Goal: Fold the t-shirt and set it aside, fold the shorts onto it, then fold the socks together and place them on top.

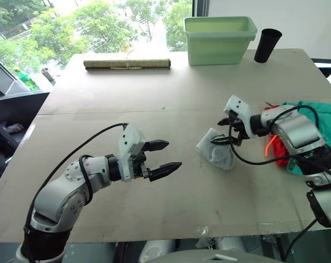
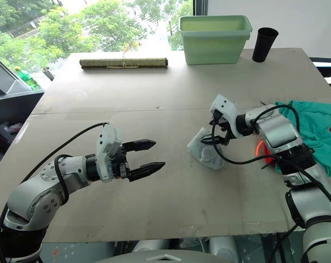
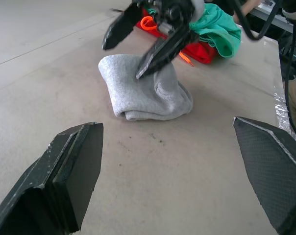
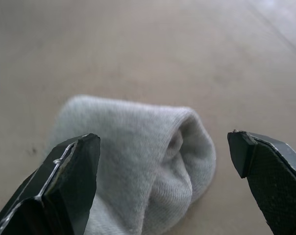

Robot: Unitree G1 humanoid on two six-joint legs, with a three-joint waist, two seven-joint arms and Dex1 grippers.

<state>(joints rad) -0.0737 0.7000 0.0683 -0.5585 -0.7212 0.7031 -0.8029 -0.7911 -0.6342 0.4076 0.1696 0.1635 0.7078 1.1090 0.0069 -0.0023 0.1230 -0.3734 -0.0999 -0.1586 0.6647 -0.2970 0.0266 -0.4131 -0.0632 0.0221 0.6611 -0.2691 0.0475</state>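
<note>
I am holding the right gripper right of centre in the head view, fingers spread, hovering at the folded bundle of socks without gripping it. The socks are lying on the table just left of that gripper. Behind its arm, at the right edge, the shorts are sitting on the t-shirt, an orange drawstring trailing out. The left gripper is waiting lower left, fingers spread, empty. I judge both garments stacked and the socks folded; lifting them onto the pile is what remains.
</note>
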